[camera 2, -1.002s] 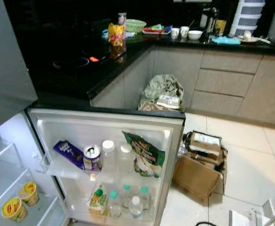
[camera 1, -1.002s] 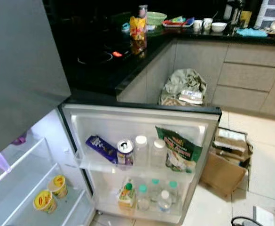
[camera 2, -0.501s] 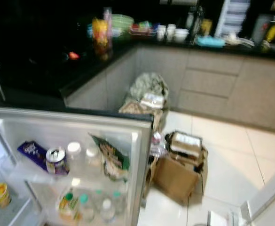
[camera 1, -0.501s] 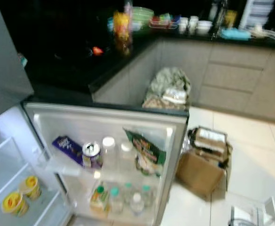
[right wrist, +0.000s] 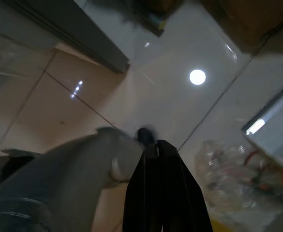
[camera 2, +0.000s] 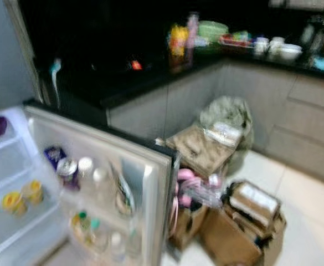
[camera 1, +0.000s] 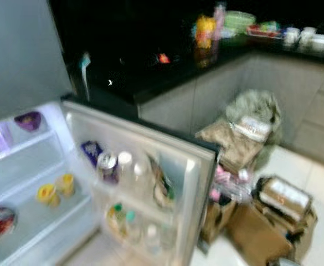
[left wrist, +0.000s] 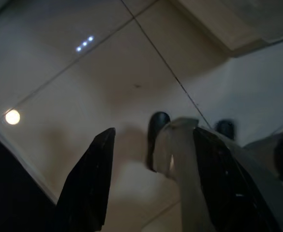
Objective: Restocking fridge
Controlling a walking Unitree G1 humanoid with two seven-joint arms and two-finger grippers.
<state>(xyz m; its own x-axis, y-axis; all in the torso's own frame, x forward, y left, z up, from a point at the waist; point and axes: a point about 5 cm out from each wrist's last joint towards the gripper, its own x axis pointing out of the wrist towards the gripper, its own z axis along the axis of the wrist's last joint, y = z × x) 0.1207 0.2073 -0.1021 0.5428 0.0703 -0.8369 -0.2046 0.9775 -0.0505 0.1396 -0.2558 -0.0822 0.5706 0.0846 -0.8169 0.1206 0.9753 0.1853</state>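
Moving over floor tiles, the left end effector (left wrist: 151,179) is showing fingers spread, empty; the right end effector (right wrist: 166,193) is showing fingers pressed together. The fridge door (camera 1: 192,172) is standing open, its bottles (camera 1: 129,221) and can (camera 1: 106,164) on the racks. Judging blurred stock: rigid, smooth, probably slippery; grip mid-body.

Both eye views were smeared by motion blur: labels on the white fridge door's (camera 1: 192,183) bottles and the dark worktop's (camera 2: 150,77) far clutter could not be read.
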